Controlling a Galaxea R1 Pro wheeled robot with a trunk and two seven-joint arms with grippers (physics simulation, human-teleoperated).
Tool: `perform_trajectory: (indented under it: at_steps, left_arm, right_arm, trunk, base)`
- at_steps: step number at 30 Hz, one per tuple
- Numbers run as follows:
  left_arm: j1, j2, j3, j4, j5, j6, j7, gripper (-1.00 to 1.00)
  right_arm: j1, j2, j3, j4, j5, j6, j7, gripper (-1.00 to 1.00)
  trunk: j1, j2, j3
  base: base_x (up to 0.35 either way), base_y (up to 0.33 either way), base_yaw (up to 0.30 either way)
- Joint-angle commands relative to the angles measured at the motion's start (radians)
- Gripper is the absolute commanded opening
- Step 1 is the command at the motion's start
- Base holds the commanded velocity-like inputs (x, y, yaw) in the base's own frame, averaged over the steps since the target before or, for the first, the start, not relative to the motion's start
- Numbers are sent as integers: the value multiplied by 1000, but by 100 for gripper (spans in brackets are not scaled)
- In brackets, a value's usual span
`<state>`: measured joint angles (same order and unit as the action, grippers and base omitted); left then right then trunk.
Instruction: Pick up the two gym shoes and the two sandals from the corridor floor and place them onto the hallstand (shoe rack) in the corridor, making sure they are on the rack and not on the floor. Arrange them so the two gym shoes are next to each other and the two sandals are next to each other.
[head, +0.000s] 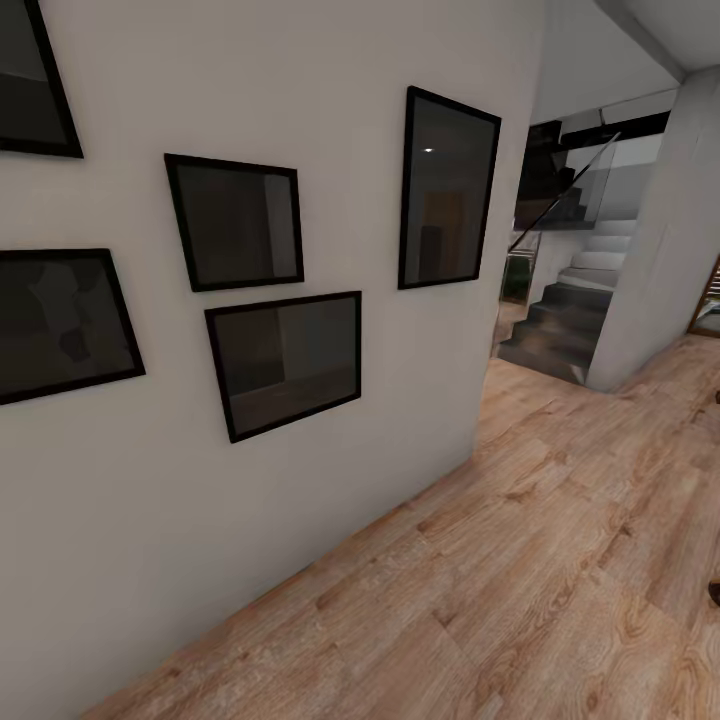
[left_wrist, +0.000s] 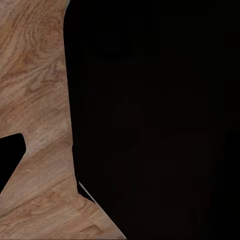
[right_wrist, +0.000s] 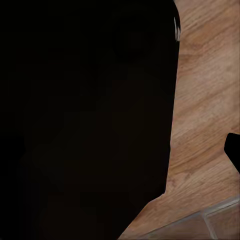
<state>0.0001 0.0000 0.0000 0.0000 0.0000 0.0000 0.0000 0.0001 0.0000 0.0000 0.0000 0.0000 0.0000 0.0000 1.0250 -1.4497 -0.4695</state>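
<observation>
The gym shoes, the sandals and the hallstand are out of view. The corridor floor of light brown wood-grain planks runs along the right of the head view. In the left wrist view, floor planks lie beside a large black mass, and a dark wedge sits at the picture's edge. The right wrist view has the same black mass beside floor planks, with a small dark shape at the edge. Neither wrist view makes clear how the jaws stand.
A white wall with several black-framed pictures stands close on the left. Beyond its corner are grey stairs with a glass railing, and a grey pillar. The floor widens to the right.
</observation>
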Motion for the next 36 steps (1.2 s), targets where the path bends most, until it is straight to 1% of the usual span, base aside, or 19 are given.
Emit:
perform_trajectory:
  at_steps: [1,5,15,29,33,36]
  left_arm:
    - [0,-2,0,-6,-2,-4,-2,100]
    - [0,-2,-1,-11,-2,-4,-2,100]
    - [0,-2,0,-11,-2,-5,-2,100]
    - [0,-3,1,-11,1,-5,-2,100]
    - [0,-3,2,-11,7,-5,-2,100]
    - [0,-4,4,-20,9,-6,-2,100]
  right_arm:
    - [-6,6,6,-6,5,-3,-6,100]
    - [-6,25,6,-28,6,-3,-8,100]
    - [-6,26,5,-51,5,-4,-7,100]
    - [-6,21,5,-56,5,-9,-8,100]
    - [-6,14,5,-74,6,-32,-9,100]
    - [-6,-2,5,-91,6,-48,-10,100]
  trunk:
    - [0,0,0]
    - [0,0,0]
    - [0,0,0]
    - [0,0,0]
    - [0,0,0]
    - [0,0,0]
  base:
    - [0,0,0]
    - [0,0,0]
    - [0,0,0]
    - [0,0,0]
    - [0,0,0]
    - [0,0,0]
